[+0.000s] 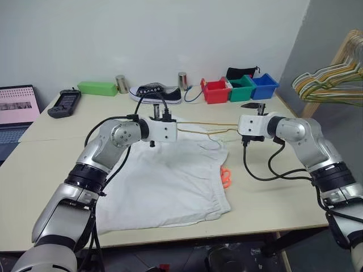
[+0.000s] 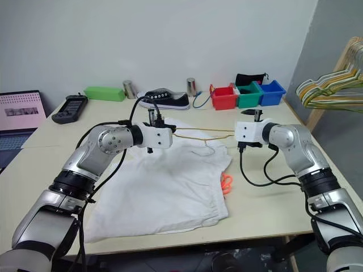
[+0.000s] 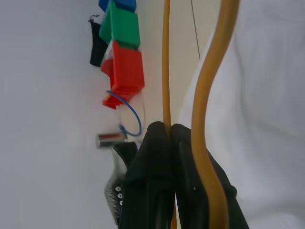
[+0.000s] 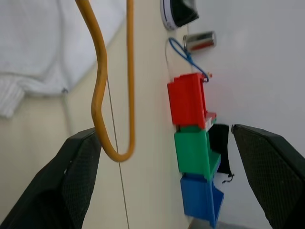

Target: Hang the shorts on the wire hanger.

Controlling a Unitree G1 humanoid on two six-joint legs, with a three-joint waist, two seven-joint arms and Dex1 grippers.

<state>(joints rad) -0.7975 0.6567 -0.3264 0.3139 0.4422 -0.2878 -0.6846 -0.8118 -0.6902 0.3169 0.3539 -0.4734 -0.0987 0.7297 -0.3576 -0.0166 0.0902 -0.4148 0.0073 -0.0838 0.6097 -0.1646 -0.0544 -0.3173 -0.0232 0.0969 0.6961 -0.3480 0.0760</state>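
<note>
From my remote station I see the left gripper (image 2: pixel 152 117) clenched on one end of the wire hanger (image 1: pixel 207 127), which it holds level above the table (image 1: pixel 51 153); the left wrist view shows both black fingers (image 3: pixel 157 181) pinched tight on the thin gold wire. The right gripper (image 4: pixel 167 181) stands released, its two fingers spread wide with the hanger's looped far end between them, touching neither as far as I can judge from the wrist view. The shorts (image 1: pixel 164 181) lie flat on the tabletop beneath the hanger, waistband toward the right arm, and the orange handles of a pair of scissors stick out from under the fabric's edge. At the back of the table sit a black-and-white sneaker (image 1: pixel 156 93), a green box (image 1: pixel 97 88), two metal cans (image 1: pixel 121 84), and red (image 1: pixel 216 90), green (image 1: pixel 243 88) and blue (image 1: pixel 264 86) bins. A bunch of coloured hangers (image 1: pixel 332 82) hangs at the right, and a laptop (image 1: pixel 17 110) rests at the left.
</note>
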